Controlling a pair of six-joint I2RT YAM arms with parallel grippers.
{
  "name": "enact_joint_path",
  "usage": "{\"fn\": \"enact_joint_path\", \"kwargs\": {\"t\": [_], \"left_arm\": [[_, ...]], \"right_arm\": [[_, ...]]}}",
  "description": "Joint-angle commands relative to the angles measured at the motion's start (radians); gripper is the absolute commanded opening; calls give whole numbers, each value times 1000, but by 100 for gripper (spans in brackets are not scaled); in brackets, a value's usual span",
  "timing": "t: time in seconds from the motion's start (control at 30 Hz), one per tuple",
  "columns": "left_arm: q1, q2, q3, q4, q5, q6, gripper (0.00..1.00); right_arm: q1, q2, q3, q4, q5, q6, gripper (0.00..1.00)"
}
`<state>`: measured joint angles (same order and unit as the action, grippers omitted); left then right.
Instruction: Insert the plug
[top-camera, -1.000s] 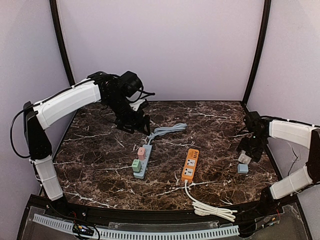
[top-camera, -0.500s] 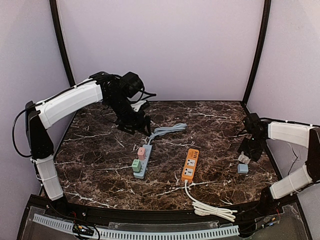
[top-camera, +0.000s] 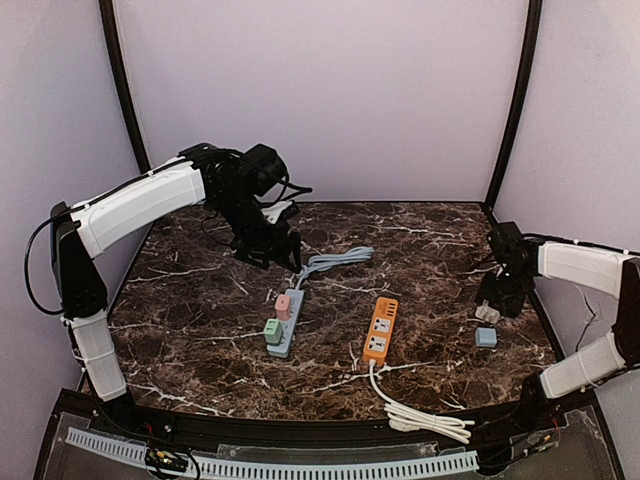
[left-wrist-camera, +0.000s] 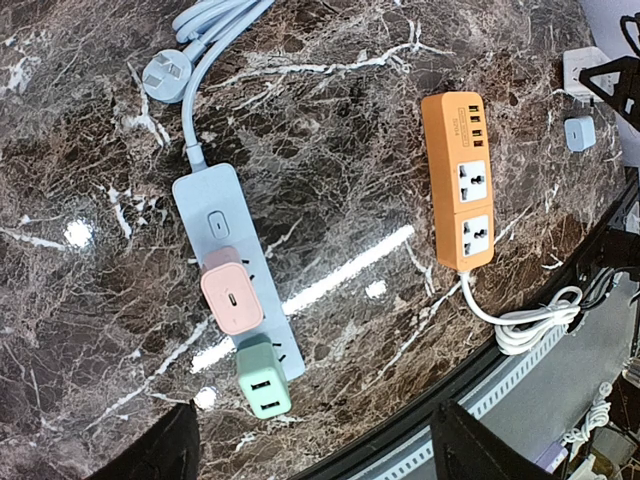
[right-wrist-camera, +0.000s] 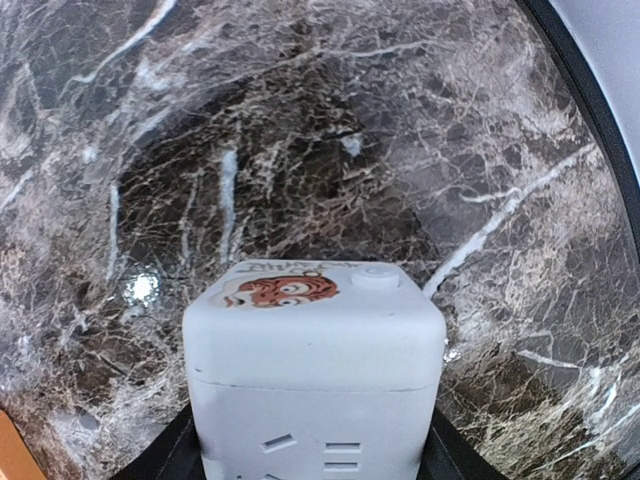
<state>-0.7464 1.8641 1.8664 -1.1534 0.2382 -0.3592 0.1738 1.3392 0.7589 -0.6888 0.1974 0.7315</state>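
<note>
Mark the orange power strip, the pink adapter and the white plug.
orange power strip (left-wrist-camera: 470, 185): left wrist view, on its upper socket.
pink adapter (left-wrist-camera: 232, 300): left wrist view, middle of its top face.
white plug (right-wrist-camera: 313, 345): right wrist view, on its near face.

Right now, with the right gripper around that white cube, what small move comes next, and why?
Probably carry the white plug left toward the orange power strip: the right gripper grips it, and that strip's sockets look free.

Left arm (top-camera: 130, 205) raised, jaws spread; right arm (top-camera: 580, 262) low, jaws gripping plug (right-wrist-camera: 313, 370).
</note>
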Motion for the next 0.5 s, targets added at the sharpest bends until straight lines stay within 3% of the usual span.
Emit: {"fn": "enact_joint_path", "kwargs": {"t": [0.0,0.17,0.47], "left_arm": [[-5,-36,22,-33,-13,-9,80],[-4,-44,61,-43,-13,-28,82],[-5,-55,157,-41,13,-65,98]], "right_arm": [[2,-45,65,8,-21,-63,3],[26,-64,138,-2,-51,-94,0],[157,-98,277,5,-101,-145,0]]}}
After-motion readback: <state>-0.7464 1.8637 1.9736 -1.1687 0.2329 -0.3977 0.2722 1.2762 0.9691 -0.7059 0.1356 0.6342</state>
